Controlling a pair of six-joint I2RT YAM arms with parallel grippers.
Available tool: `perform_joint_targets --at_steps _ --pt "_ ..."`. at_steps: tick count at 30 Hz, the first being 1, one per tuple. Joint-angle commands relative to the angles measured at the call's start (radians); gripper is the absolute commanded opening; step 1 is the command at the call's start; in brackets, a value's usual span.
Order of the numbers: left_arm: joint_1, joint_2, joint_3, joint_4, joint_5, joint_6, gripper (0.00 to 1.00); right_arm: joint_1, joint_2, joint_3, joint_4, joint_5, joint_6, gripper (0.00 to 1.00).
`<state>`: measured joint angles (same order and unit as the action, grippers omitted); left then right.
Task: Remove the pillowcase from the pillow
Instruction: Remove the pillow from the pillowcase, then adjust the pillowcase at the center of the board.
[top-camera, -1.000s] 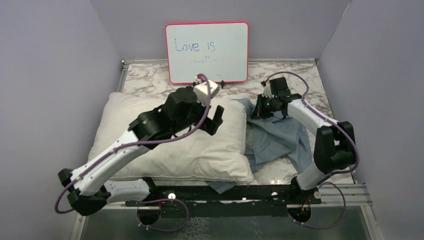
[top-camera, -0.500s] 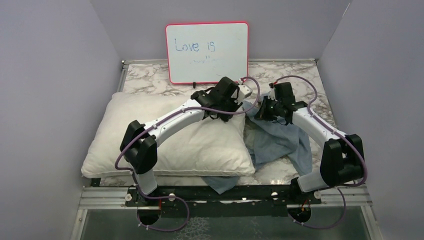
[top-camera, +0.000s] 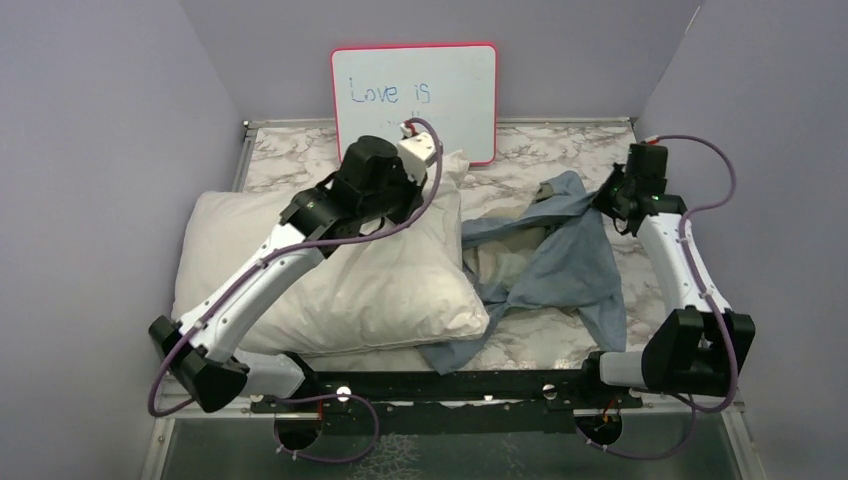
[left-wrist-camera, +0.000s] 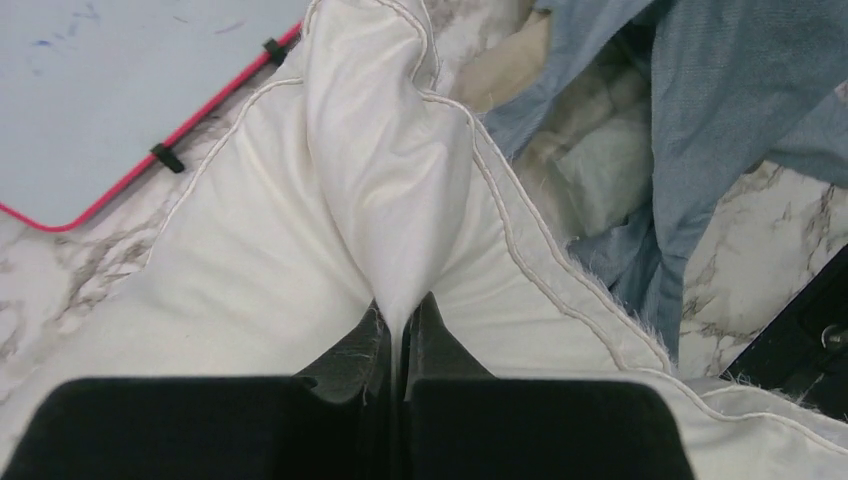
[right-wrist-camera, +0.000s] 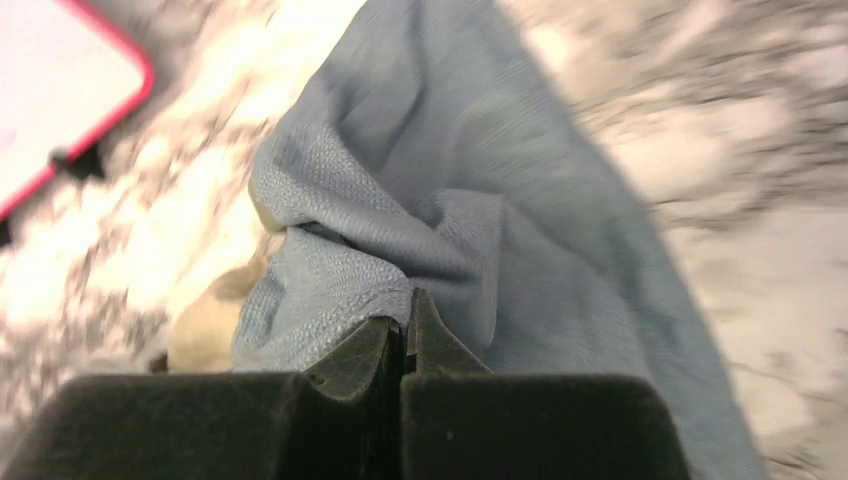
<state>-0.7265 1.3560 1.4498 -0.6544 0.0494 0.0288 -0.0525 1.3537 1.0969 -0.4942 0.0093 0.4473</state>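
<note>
Pinching a raised fold at the far right corner of the white pillow (left-wrist-camera: 390, 200), our left gripper (left-wrist-camera: 400, 325) has its jaws pressed together on that cloth. Our right gripper (right-wrist-camera: 403, 322) is clamped on a bunched edge of the blue-grey pillowcase (top-camera: 570, 255) toward the table's (top-camera: 560, 150) far right. The pillowcase sprawls just right of the pillow, one tail touching its near corner, and the whiteboard (top-camera: 415, 100) stands behind.
</note>
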Motion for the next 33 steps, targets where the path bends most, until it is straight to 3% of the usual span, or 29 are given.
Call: perform_joint_targets --at_steps 1,4,7,9,17,20,22,25,33 --pt "0.019 -0.144 0.077 0.010 -0.113 -0.053 0.00 -0.066 -0.084 0.063 -0.066 0.082 -0.031 0.01" --pt "0.021 -0.177 0.097 0.002 -0.188 -0.062 0.00 -0.066 -0.121 0.041 -0.038 -0.126 -0.100 0.01" --pt "0.022 -0.194 0.115 0.002 -0.247 -0.074 0.00 -0.057 -0.126 -0.038 0.007 -0.462 -0.088 0.03" --pt "0.022 -0.195 0.129 0.003 -0.254 -0.082 0.00 0.005 -0.105 -0.084 0.030 -0.568 -0.077 0.05" --pt "0.022 -0.224 0.125 0.027 -0.264 -0.112 0.00 0.416 0.020 -0.172 0.063 -0.354 -0.027 0.15" --pt "0.022 -0.235 0.117 0.026 -0.251 -0.123 0.00 0.501 0.100 -0.166 0.047 -0.255 -0.028 0.30" --pt "0.022 -0.242 0.110 0.027 -0.241 -0.127 0.00 0.537 0.148 -0.151 0.022 -0.199 -0.038 0.52" --pt "0.022 -0.251 0.100 0.026 -0.238 -0.134 0.00 0.575 0.195 -0.144 -0.003 -0.145 -0.054 0.69" --pt "0.022 -0.269 0.082 0.033 -0.232 -0.145 0.00 0.651 0.271 -0.195 -0.013 0.076 0.035 0.76"
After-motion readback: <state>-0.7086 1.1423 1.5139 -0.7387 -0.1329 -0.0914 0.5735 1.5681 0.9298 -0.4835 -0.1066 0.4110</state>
